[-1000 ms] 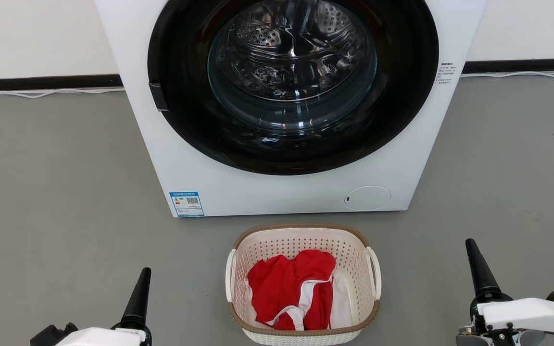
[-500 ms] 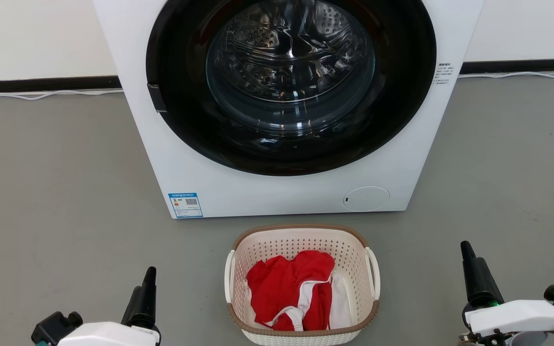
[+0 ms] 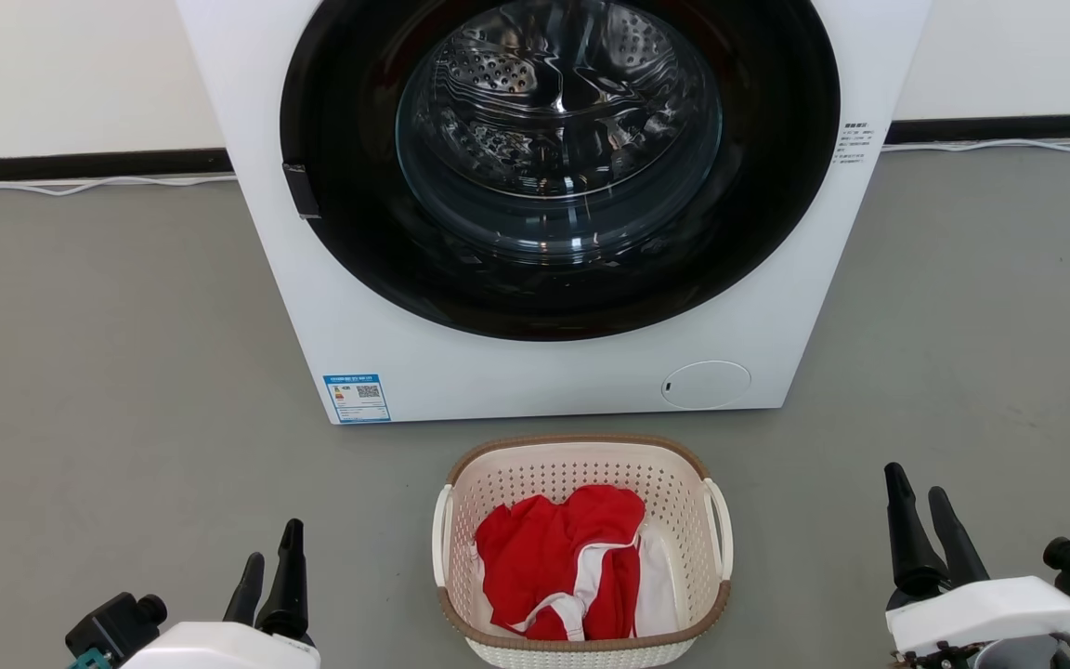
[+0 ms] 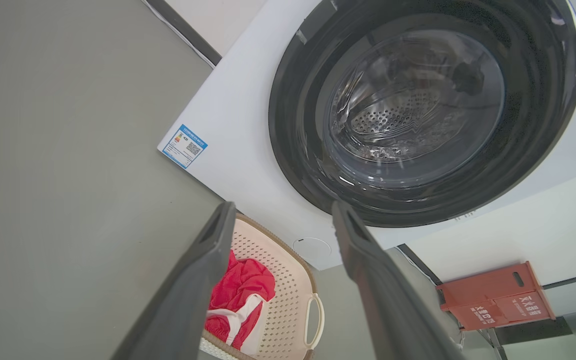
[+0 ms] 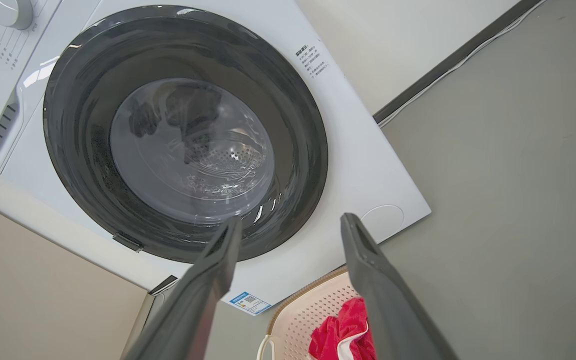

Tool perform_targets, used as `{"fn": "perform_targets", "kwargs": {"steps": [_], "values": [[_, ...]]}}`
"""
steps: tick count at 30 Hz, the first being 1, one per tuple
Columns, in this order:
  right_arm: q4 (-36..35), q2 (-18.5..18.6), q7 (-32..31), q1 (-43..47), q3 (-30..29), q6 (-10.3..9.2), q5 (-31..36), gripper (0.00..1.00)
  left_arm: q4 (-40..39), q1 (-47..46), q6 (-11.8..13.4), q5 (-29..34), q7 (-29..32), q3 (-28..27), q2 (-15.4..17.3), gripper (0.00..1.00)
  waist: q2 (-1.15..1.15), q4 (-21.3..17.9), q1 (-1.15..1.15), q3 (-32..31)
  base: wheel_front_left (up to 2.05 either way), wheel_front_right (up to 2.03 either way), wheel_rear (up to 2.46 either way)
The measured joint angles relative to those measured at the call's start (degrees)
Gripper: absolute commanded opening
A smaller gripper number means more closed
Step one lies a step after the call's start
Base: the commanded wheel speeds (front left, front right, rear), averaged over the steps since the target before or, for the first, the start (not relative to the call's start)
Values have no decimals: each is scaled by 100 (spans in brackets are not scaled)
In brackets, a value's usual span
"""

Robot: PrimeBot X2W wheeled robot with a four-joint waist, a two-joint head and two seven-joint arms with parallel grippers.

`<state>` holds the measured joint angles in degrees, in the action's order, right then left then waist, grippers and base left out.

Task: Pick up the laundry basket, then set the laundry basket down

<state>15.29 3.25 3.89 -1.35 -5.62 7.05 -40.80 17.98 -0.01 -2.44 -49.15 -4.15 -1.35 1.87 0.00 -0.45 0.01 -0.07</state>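
The cream-white perforated plastic laundry basket stands on the grey floor before the white washing machine, flanked by the left gripper and right gripper, both parted and empty, which should clasp its side handles together, level.

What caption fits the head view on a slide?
Laundry basket with red clothes before a washing machine; left gripper and right gripper open.

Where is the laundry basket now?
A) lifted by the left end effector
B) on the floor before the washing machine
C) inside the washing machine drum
B: the laundry basket sits on the floor before the washing machine; the left end effector and right end effector are open, apart from it.
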Motion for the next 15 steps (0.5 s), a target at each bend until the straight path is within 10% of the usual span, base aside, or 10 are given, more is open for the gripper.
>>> {"fn": "perform_targets", "kwargs": {"steps": [15], "values": [[15, 110, 227, -12, 3, 1, 1181, 100, 55, 0, 101, 1054, -244, 12, 5, 100, 0, -17, 0, 16, 0, 0, 0]]}}
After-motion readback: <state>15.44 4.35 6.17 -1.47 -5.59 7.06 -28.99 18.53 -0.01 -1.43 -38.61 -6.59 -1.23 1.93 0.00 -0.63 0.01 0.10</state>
